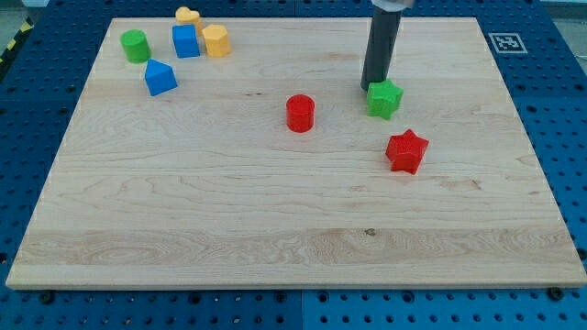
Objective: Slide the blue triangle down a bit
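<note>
My tip (pixel 370 88), bare and holding nothing, is touching the green star (pixel 385 98); needing placement just above the blue triangle (pixel 160 78).

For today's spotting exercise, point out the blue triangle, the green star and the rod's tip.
blue triangle (pixel 160 78): camera view, on its top face.
green star (pixel 385 99): camera view, on its top face.
my tip (pixel 371 87): camera view, the rod's very end, at the star's upper left edge.

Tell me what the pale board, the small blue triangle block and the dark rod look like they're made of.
The pale board looks like unvarnished wood: visible grain lines and joined planks, matte. The small blue triangle block seems moulded or printed plastic: uniform saturated colour, slight sheen. The dark rod, ending at my tip beside the green star block, looks like matte black metal or plastic; I cannot tell which.
</note>
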Available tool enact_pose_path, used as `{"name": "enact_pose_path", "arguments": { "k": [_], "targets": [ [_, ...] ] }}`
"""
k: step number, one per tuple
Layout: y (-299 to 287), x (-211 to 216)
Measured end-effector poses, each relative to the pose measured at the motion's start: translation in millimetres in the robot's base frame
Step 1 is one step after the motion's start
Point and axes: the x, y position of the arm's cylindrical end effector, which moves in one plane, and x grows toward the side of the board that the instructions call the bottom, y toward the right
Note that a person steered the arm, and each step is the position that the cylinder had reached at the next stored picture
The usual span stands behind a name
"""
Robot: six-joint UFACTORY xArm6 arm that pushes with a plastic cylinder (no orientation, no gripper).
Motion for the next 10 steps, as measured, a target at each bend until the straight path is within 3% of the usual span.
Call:
{"name": "enact_pose_path", "arguments": {
  "k": [1, 2, 6, 8, 10],
  "targets": [
    [2, 4],
    [-17, -18],
    [-239, -67],
    [-322, -54],
    [-316, -21]
  ]
}}
